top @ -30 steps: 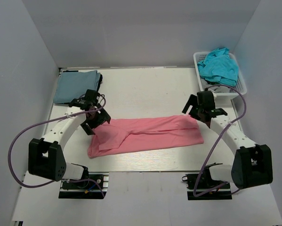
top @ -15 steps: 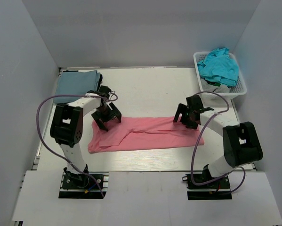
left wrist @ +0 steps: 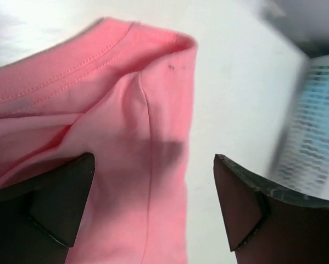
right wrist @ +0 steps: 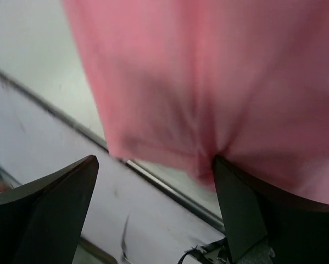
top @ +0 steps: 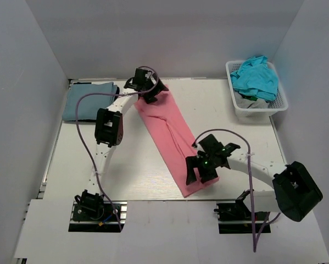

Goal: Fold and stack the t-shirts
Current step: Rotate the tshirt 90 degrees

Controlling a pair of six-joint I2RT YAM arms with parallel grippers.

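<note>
White table (top: 224, 110) bears salmon-pink t-shirt (top: 169, 132), grey-blue t-shirt (top: 87, 100), basket (top: 260, 111); left hand (top: 147, 91), right hand (top: 204, 168) spread.

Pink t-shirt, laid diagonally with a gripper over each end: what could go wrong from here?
The near end of the salmon-pink t-shirt lies by the near edge of the table, under the open right gripper; a pull toward the bases might drag it off.
Long creases run down its middle, so a fold now may come out uneven.
The open left gripper hangs over one far corner; a pinch there may catch one layer.
</note>
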